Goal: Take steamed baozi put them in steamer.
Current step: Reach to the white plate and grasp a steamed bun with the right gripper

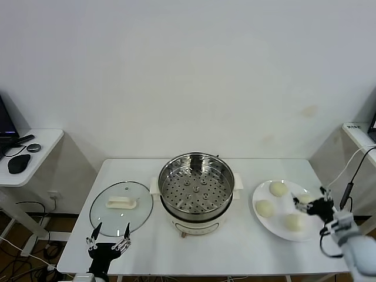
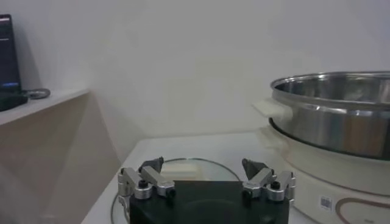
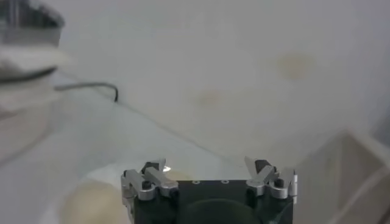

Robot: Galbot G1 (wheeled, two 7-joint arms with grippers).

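Note:
The steamer [image 1: 197, 189], a shiny steel pot with an empty perforated tray, stands at the table's middle. Three steamed baozi [image 1: 278, 188] [image 1: 265, 208] [image 1: 293, 221] lie on a white plate [image 1: 257, 200] to its right. A fourth baozi [image 1: 305, 198] is partly hidden by my right gripper [image 1: 308, 201], which hovers open over the plate's far right side. In the right wrist view the right gripper [image 3: 206, 168] is open and empty, with one baozi [image 3: 91, 204] beside it. My left gripper [image 1: 110, 232] is open and empty at the front left.
A glass lid with a white handle [image 1: 121, 205] lies flat left of the steamer, just beyond the left gripper; it also shows in the left wrist view [image 2: 189, 168], with the steamer [image 2: 335, 115] beside it. A side desk [image 1: 29, 150] stands far left.

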